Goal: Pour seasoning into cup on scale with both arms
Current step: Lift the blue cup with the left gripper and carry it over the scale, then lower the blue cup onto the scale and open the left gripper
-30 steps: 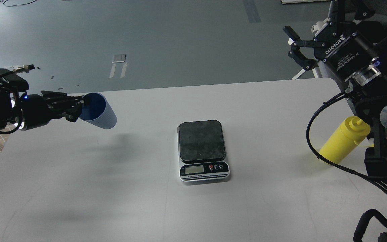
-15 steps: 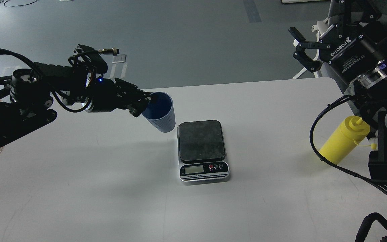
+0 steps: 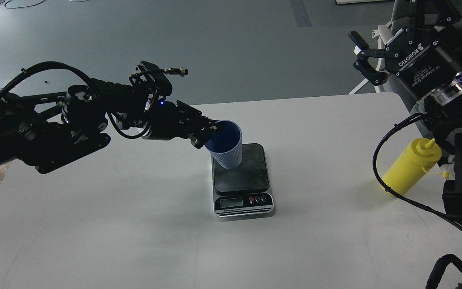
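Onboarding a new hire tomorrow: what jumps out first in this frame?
The left gripper holds the light blue cup by its rim, tilted, over the left part of the scale at the table's centre. The yellow seasoning bottle stands untouched near the table's right edge. Above it, the right gripper hangs open, holding nothing.

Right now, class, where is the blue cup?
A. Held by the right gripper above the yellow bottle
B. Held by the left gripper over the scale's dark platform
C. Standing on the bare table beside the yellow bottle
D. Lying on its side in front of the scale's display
B: the left gripper grips the cup at its rim, over the far-left part of the scale platform; the right gripper is open and empty.
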`<state>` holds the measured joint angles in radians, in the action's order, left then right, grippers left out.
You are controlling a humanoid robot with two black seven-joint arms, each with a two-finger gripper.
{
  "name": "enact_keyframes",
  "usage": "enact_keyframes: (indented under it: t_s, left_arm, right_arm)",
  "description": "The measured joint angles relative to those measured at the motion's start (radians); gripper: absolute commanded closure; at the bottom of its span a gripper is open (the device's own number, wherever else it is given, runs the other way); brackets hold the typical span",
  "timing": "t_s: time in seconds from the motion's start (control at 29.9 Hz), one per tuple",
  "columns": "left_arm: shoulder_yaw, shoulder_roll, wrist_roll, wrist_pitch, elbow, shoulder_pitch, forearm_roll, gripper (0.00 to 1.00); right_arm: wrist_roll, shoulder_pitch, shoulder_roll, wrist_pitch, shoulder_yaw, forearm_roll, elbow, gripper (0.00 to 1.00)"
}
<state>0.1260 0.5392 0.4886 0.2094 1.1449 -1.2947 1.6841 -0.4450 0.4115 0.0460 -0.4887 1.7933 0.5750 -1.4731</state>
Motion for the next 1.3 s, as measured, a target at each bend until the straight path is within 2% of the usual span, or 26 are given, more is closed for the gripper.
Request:
enact_keyframes:
  t_s: [0.5,0.94,1.0,1.3]
  left_arm:
    - [0.000,-0.189,0.000,0.030,-0.164,-0.006,0.000,1.00]
    - [0.017,-0.194,0.000,0.032,-0.169,0.011,0.000,1.00]
    - [0.026,-0.193,0.000,0.032,-0.169,0.013,0.000,0.96]
    - [0.030,-0.193,0.000,0.032,-0.171,0.013,0.000,0.96]
  right_arm:
    - [0.000,-0.025,0.014,0.000,0.025,-0.001,-0.021,0.01]
    - [0.000,-0.034,0.021,0.000,0.035,-0.001,-0.024,0.01]
    - [0.000,-0.037,0.021,0.000,0.035,-0.001,-0.024,0.01]
    - [0.000,-0.045,0.021,0.000,0.035,-0.001,-0.032,0.01]
